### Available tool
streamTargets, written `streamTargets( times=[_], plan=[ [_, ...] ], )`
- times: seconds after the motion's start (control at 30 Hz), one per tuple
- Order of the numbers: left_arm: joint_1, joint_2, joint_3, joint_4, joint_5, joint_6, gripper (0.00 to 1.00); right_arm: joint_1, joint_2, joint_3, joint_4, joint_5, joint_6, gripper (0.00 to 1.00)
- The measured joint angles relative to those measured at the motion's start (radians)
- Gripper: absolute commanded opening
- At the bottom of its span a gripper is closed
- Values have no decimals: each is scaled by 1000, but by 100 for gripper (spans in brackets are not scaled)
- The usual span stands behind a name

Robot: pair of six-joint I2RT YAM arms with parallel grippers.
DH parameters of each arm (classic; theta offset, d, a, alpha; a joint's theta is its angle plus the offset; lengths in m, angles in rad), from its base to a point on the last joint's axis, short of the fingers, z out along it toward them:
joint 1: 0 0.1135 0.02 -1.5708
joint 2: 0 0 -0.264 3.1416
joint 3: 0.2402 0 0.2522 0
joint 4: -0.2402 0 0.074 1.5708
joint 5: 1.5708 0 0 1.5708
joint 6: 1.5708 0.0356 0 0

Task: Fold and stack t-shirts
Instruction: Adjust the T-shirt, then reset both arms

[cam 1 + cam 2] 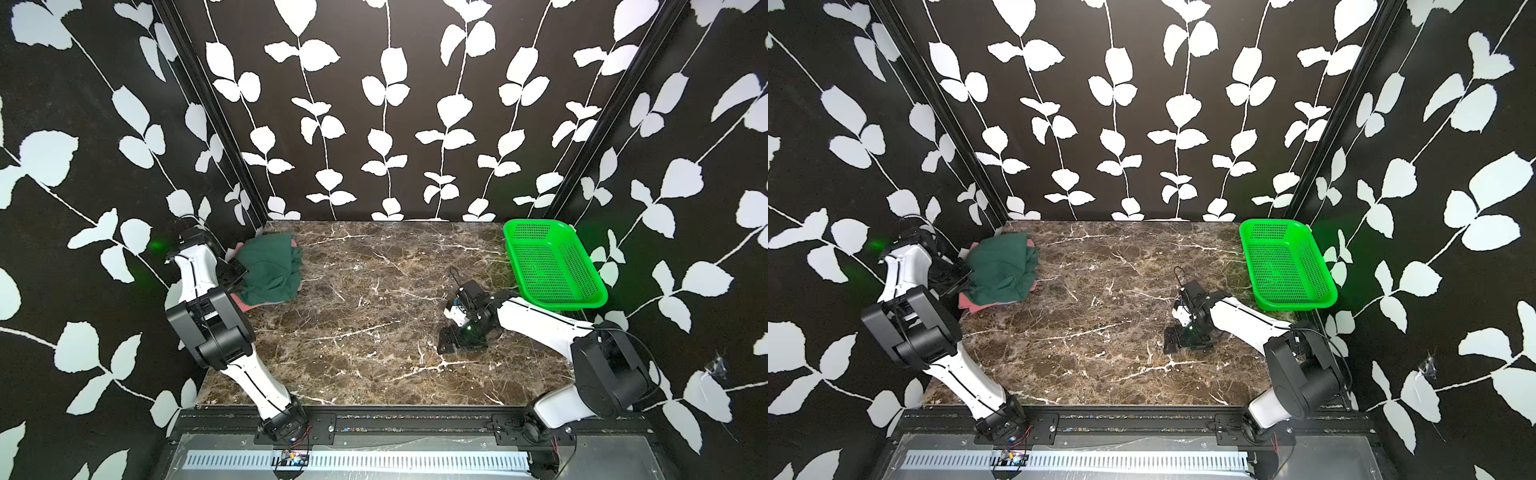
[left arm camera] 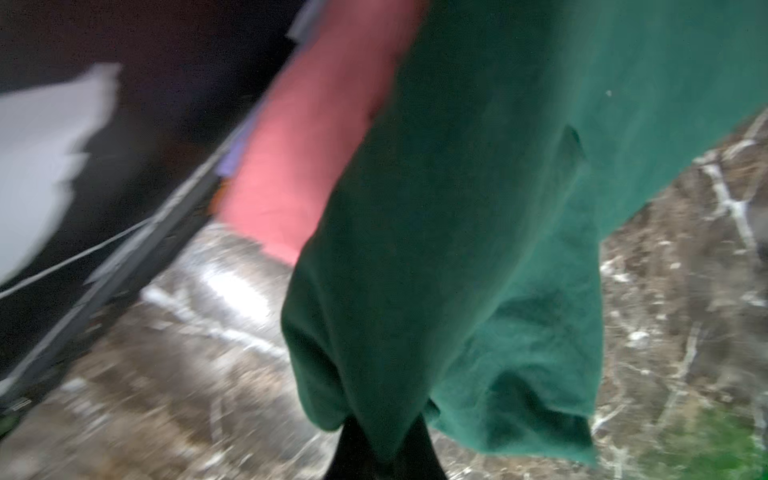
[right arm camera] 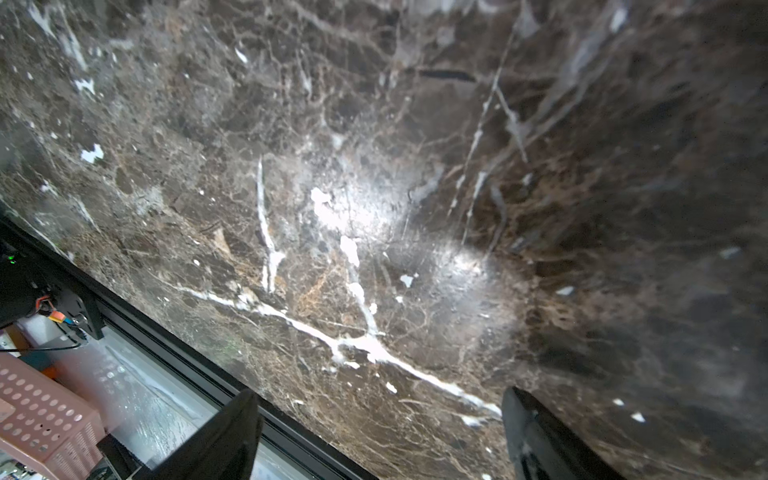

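A crumpled dark green t-shirt (image 1: 270, 268) (image 1: 1003, 268) tops a pile at the table's far left corner. A salmon-pink t-shirt (image 1: 243, 301) (image 1: 966, 304) lies under it, with only its edges showing. In the left wrist view the green t-shirt (image 2: 478, 249) hangs bunched over the pink t-shirt (image 2: 311, 158), and a lavender strip (image 2: 232, 153) peeks out beside the pink. My left gripper (image 1: 239, 276) (image 1: 961, 277) (image 2: 384, 453) is shut on a fold of the green t-shirt at the pile's left side. My right gripper (image 1: 446, 328) (image 1: 1173, 328) (image 3: 380, 399) hovers open and empty over bare marble, right of centre.
A bright green perforated basket (image 1: 536, 226) (image 1: 1273, 226) stands empty at the far right corner, tilted against the wall. The marble tabletop (image 1: 365, 316) lies between the pile and the right arm. Patterned walls close in the left, back and right; a black rail (image 3: 174, 353) runs along the front edge.
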Motion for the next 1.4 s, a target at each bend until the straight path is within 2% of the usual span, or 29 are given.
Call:
streamTargets(
  times=[0.1,0.13,0.2,0.23,0.27,0.33,0.4,0.63,0.83,0.87,0.9,0.93,1.0,1.07,1.17,1.23,1.33,1.4],
  plan=[
    [10,-9,0,-38,-48,23,0,0,0,0,12,-5,11,91],
    [12,-10,-2,-45,-61,30,9,0,0,-1,15,-6,14,91],
    [13,-13,-11,-49,-69,47,38,0,0,-1,19,-10,18,91],
    [12,-15,-20,-49,-63,49,57,0,0,-1,20,-13,18,91],
    [12,-17,-32,-49,-53,51,68,0,0,-2,21,-14,19,91],
    [13,-21,-62,-43,-19,52,75,0,1,-3,23,-19,20,91],
    [14,-23,-93,-37,12,48,78,0,3,-3,23,-21,21,91],
    [14,-83,-117,-15,56,24,78,0,19,-9,31,-28,21,91],
    [14,-152,4,-2,125,-5,73,0,44,-21,55,-32,23,90],
    [13,-156,29,7,150,-7,75,0,49,-21,59,-31,24,90],
    [9,-165,39,24,179,-8,81,1,53,-21,62,-28,25,98],
    [4,-181,34,48,219,-9,99,2,54,-21,61,-15,28,99],
    [-17,-240,-34,125,307,-3,99,4,44,-13,56,39,19,99],
    [-70,-349,-175,219,353,14,99,6,13,2,38,132,8,99],
    [-145,-560,-441,367,365,24,99,-3,-115,56,43,309,-36,99],
    [-156,-691,-591,449,367,29,99,-25,-217,95,96,416,-81,99],
    [-147,-867,-871,738,376,9,99,-97,-322,107,237,593,-168,96],
    [-148,-956,-1075,930,338,-20,99,-170,-343,70,337,643,-232,94]
  ],
)
